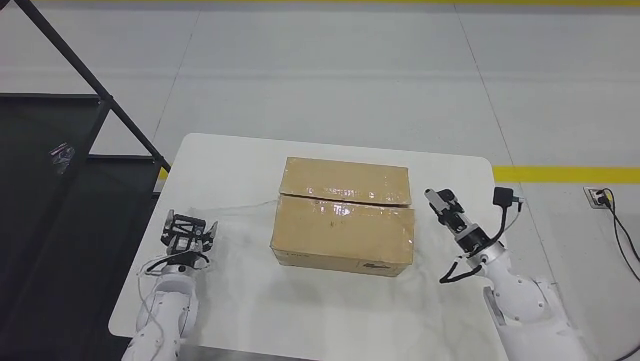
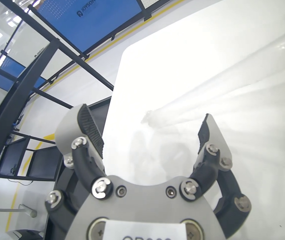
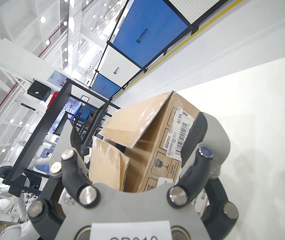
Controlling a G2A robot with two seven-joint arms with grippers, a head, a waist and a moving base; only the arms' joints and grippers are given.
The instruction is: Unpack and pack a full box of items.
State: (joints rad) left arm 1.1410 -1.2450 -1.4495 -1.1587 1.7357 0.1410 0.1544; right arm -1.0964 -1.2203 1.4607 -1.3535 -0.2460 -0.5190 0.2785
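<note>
Left hand [image 1: 190,225], right hand [image 1: 441,199], both agape

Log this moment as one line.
box: centre of table, flaps ajar | left end effector: open, empty | right end effector: open, empty, beside box

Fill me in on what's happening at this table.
A cardboard box sits mid-table, its top flaps folded down but slightly ajar at one end. Neither arm holds anything. The right gripper is open close beside that end of the box, and the left gripper is open over bare table on the other side. Nothing has been unpacked yet.
</note>
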